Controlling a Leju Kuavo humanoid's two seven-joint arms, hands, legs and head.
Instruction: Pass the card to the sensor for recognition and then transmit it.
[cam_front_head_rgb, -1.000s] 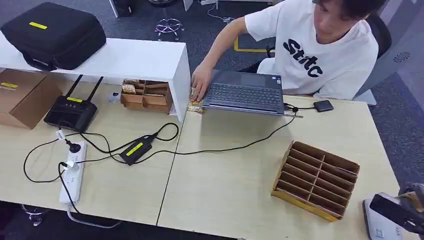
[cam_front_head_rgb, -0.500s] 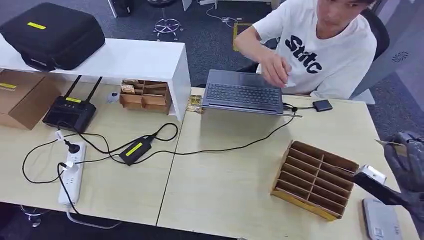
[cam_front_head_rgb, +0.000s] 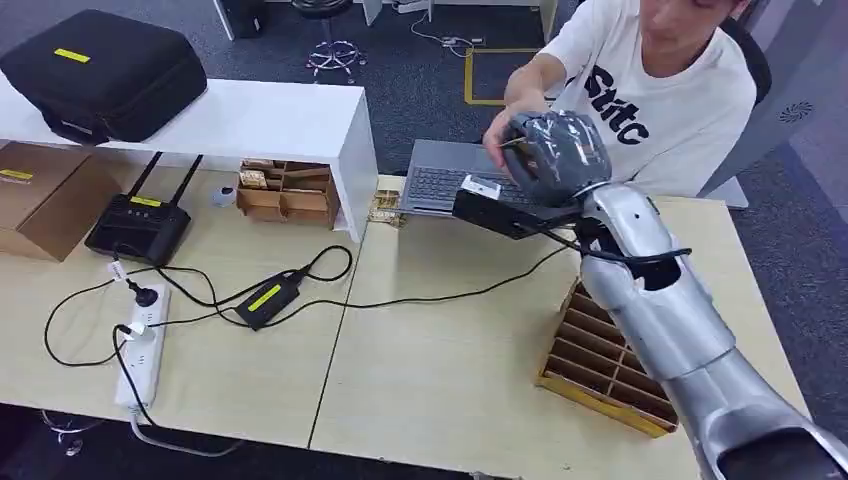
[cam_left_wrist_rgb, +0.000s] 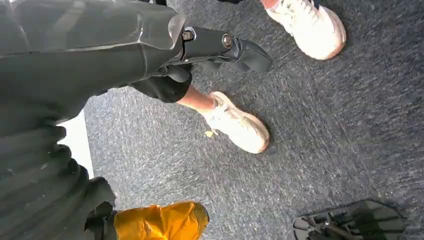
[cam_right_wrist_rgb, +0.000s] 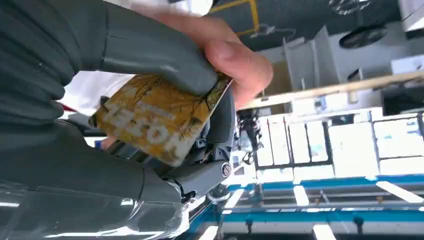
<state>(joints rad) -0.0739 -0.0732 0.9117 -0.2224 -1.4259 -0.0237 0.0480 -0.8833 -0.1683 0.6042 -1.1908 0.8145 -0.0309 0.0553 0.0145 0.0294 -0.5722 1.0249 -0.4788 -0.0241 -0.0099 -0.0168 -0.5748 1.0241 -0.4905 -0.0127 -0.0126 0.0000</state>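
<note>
Right robot hand (cam_right_wrist_rgb: 125, 100): grasps card (cam_right_wrist_rgb: 155, 117) between thumb and fingers, raised above surface (cam_front_head_rgb: 450, 340) | person's hand (cam_right_wrist_rgb: 235, 65) touches card's far edge | card: judged light, stiff, slick; hold flat faces, leave an edge free | left robot hand (cam_left_wrist_rgb: 60, 115): state cannot be determined.

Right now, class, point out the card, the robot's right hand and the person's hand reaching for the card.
card (cam_right_wrist_rgb: 160, 122), right wrist view, on its yellow printed face.
right hand (cam_front_head_rgb: 555, 150), head view, on its grey back.
person's hand (cam_right_wrist_rgb: 235, 62), right wrist view, on the fingers at the card's edge.
</note>
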